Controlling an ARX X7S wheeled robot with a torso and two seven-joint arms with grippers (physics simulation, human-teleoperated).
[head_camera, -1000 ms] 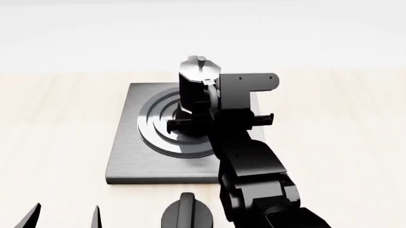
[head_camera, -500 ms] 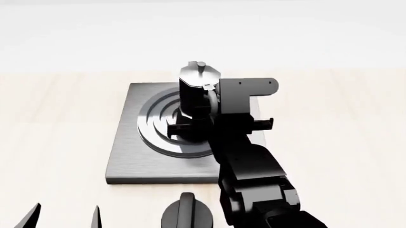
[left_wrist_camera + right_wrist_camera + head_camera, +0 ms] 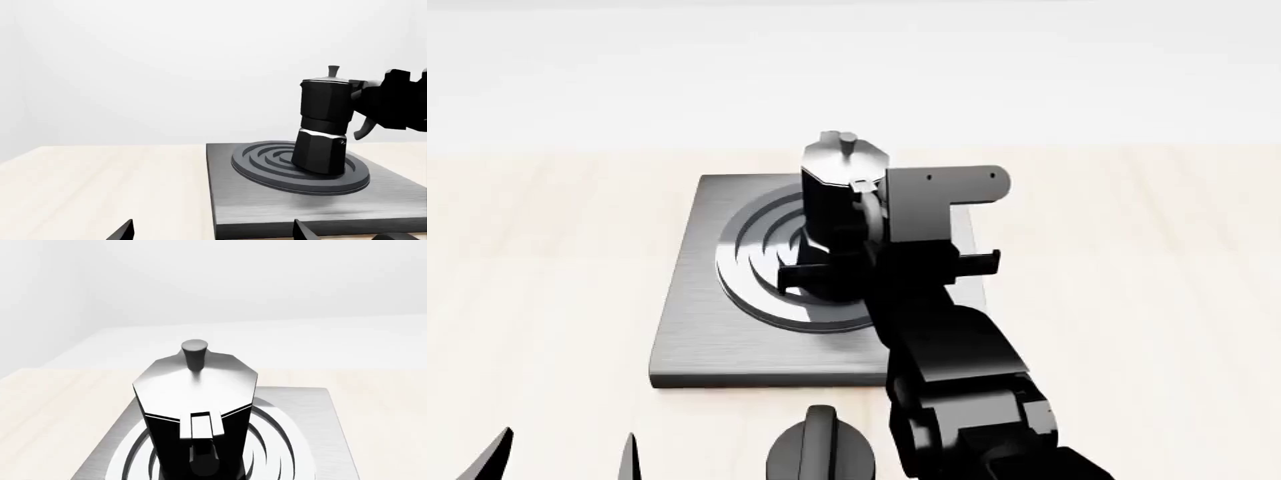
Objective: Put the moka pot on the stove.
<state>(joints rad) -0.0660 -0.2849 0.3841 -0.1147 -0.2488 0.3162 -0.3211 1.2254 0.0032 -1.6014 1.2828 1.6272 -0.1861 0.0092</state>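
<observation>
The moka pot (image 3: 827,195), black and faceted with a silver lid, stands on the raised rings of the square grey stove (image 3: 694,330). In the left wrist view the moka pot (image 3: 323,125) leans slightly, its base on the rings of the stove (image 3: 267,210). My right gripper (image 3: 865,215) reaches over the stove's right side and is shut on the pot's handle; it shows at the handle in the left wrist view (image 3: 373,97). The right wrist view looks down on the lid of the moka pot (image 3: 193,390) over the stove (image 3: 313,405). My left gripper (image 3: 561,460) is open and empty, near the table's front edge.
A round black dial knob (image 3: 821,450) sits on the light wooden table (image 3: 547,250) just in front of the stove. The left gripper's fingertips (image 3: 123,231) are over bare table, left of the stove's near-left corner. A plain white wall is behind.
The right gripper and the moka pot have come down and slightly toward me, settling the pot onto the rings. The left gripper has not moved.
</observation>
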